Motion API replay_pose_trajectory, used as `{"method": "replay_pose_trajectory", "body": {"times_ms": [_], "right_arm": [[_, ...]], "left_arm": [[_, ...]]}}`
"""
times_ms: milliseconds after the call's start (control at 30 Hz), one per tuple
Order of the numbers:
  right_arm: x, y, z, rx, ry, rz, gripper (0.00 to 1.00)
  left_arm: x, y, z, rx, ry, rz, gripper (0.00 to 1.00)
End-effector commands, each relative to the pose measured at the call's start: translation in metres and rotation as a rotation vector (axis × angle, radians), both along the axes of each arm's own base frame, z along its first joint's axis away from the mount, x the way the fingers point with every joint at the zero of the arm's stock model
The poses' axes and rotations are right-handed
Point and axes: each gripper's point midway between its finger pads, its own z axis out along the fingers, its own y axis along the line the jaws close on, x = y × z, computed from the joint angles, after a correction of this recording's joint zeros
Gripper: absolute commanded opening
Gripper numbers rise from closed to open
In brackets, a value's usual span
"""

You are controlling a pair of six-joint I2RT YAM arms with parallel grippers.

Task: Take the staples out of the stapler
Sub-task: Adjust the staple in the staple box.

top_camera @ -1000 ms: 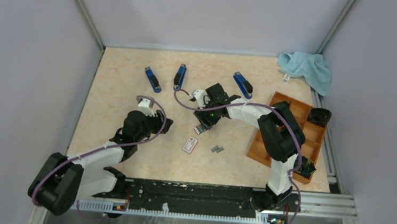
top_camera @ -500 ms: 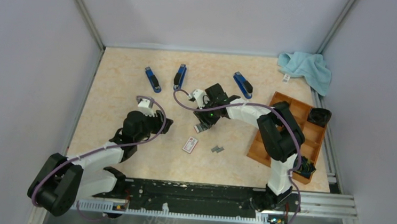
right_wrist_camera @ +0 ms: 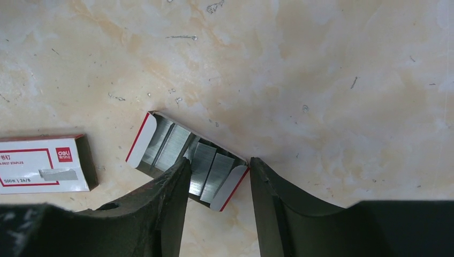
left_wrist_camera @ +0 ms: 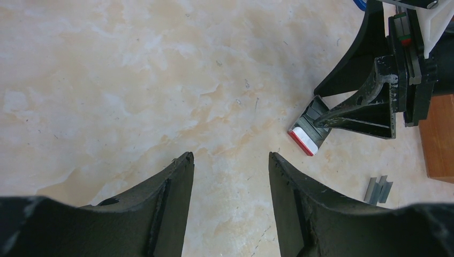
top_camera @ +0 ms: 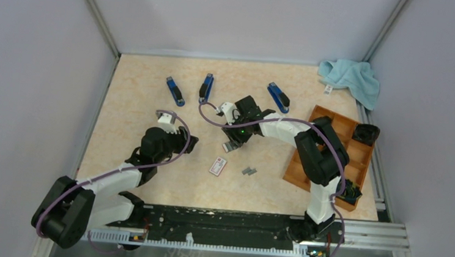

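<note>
Filling much of the right edge of the counter [top_camera: 128, 114], a wooden tray [top_camera: 361, 152] is the biggest item, with a blue cloth [top_camera: 352, 77] bunched in the far right corner. Both arms stand as they did a second ago, and nothing on the counter has shifted. The left gripper [left_wrist_camera: 230, 155] hangs released over bare surface toward the left edge. The right gripper [right_wrist_camera: 218, 160], jaws parted and grasping nothing, has one finger over an open cardboard tray [right_wrist_camera: 143, 140] near the counter's middle and the other just outside its corner. Three staplers lie short of the far edge. The left stapler [top_camera: 175, 91] and right stapler [top_camera: 278, 97] slant from far-left to near-right, while the middle stapler [top_camera: 206, 87] runs nearly far to near. A white box [top_camera: 218, 166] sits toward the near edge. Near it but apart, loose staples [top_camera: 249, 171] lie side by side, too small from above to read their long axis. The right wrist view shows packed staples [right_wrist_camera: 166, 144] inside the cardboard tray, laid across its short way.
</note>
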Motion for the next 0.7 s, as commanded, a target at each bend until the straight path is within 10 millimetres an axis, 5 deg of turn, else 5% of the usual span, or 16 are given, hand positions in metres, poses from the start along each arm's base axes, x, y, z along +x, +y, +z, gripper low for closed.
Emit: {"method": "replay_pose_trajectory", "body": {"times_ms": [0,667], "right_arm": [[0.009,0.009,0.005,0.013,-0.041,-0.007,0.46],[0.011,0.008,0.016,0.027,-0.069,-0.017,0.39]], "left_arm": [[0.000,0.001,0.005,-0.003,-0.031,0.002,0.60],[-0.001,0.001,0.006,-0.006,-0.039,0.004,0.60]]}}
